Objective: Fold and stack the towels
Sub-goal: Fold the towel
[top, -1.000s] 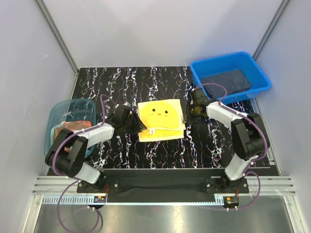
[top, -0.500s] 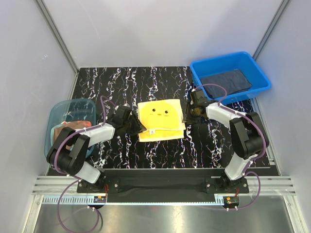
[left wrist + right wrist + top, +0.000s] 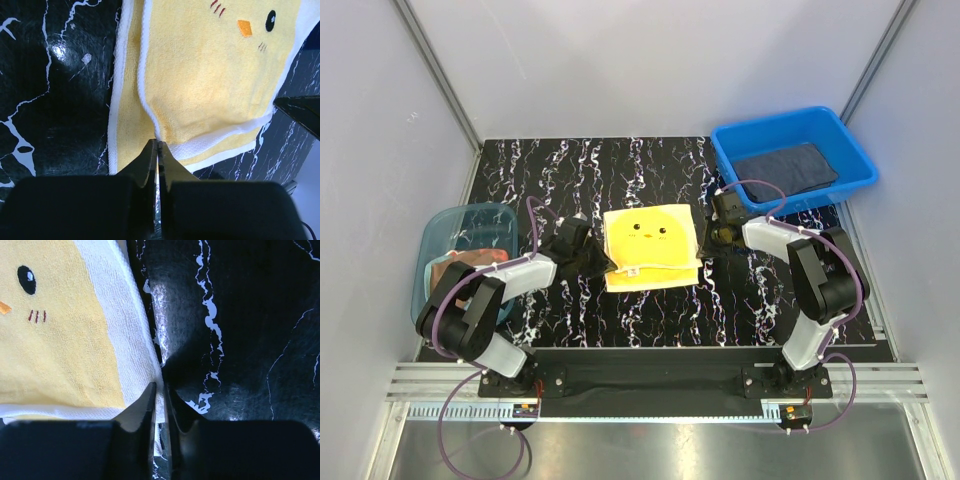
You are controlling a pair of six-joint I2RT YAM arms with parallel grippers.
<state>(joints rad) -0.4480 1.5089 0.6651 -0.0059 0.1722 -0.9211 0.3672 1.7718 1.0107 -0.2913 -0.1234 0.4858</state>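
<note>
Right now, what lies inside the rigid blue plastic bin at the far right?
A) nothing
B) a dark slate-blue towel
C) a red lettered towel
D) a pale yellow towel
B: the top view shows a dark slate-blue towel lying flat in the rigid blue plastic bin, while the pale yellow towel lies on the black marbled table.

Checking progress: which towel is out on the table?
The yellow towel with the chick face. The dark blue towel lies in the blue bin; the reddish towel in the teal tub.
</note>
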